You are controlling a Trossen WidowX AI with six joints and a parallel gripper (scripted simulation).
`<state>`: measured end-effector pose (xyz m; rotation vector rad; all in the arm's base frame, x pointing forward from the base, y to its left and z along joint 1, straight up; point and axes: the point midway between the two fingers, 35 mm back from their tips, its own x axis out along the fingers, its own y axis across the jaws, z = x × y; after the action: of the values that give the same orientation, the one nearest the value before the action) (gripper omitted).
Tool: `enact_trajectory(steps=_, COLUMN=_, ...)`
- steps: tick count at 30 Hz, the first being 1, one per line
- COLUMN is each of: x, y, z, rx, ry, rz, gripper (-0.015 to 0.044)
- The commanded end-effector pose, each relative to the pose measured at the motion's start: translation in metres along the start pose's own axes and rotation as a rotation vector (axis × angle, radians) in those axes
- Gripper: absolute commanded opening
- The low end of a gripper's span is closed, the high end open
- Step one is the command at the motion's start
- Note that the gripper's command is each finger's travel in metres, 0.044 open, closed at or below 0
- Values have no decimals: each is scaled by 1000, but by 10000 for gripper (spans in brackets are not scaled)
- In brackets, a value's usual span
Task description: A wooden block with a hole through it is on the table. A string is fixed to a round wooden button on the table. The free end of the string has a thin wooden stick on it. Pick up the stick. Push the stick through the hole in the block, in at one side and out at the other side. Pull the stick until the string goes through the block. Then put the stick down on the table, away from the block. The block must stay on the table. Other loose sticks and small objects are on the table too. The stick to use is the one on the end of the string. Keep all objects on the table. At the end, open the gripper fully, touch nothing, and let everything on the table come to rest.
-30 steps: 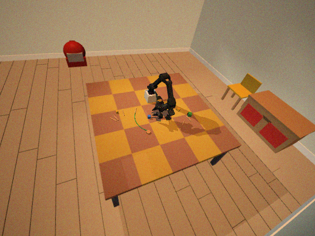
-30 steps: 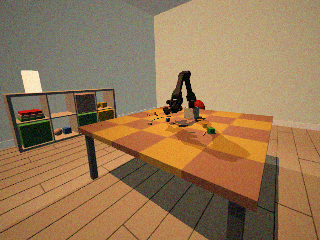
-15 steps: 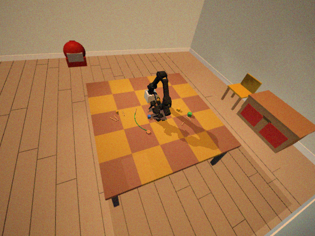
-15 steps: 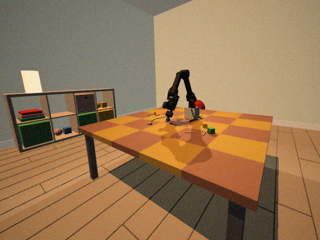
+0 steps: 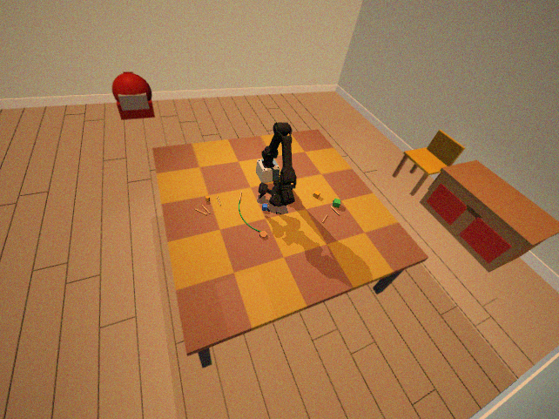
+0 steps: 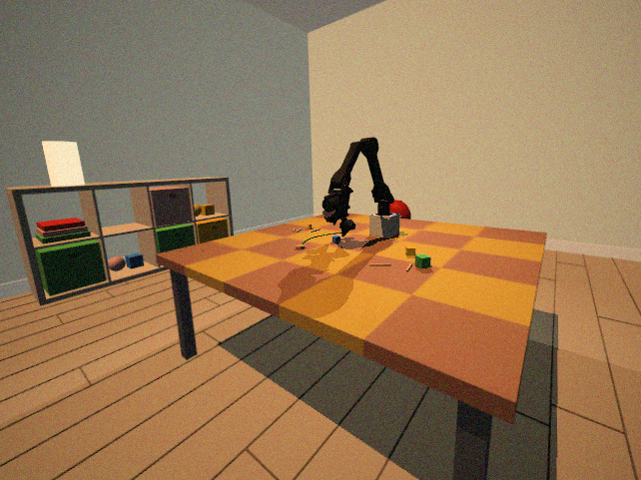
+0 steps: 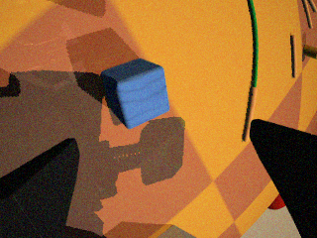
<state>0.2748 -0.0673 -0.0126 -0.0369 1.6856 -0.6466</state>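
The blue block (image 5: 265, 206) (image 6: 335, 240) (image 7: 141, 93) stands on the table; its hole does not show in the wrist view. The green string (image 5: 242, 214) (image 6: 316, 236) (image 7: 256, 44) curves over the table from the round wooden button (image 5: 263, 233) (image 6: 300, 247) to the thin stick (image 5: 240, 196) (image 7: 250, 110) on its free end. That stick lies flat on the table, beside the block and apart from it; the string is outside the block. My gripper (image 7: 166, 139) is open wide and empty above the table, with the block ahead of its fingers in the wrist view.
Loose sticks (image 5: 201, 211) (image 7: 293, 56) and a small orange object (image 5: 208, 199) lie beyond the string. On the other side are a green cube (image 5: 336, 202) (image 6: 422, 260), a yellow block (image 5: 317, 195) (image 6: 410, 250) and two sticks (image 5: 325, 218) (image 6: 380, 264). The arm's pale base (image 5: 266, 172) (image 6: 383, 226) stands behind.
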Motion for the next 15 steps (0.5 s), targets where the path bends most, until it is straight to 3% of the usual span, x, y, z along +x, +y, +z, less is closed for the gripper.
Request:
enact_trajectory(steps=1, x=4, y=-10, z=-1, rx=-686, ry=-81, rz=207, gripper=440)
enact_trajectory(steps=15, x=2, y=-19, z=5, rx=-1359, ry=-332, rz=283, gripper=440)
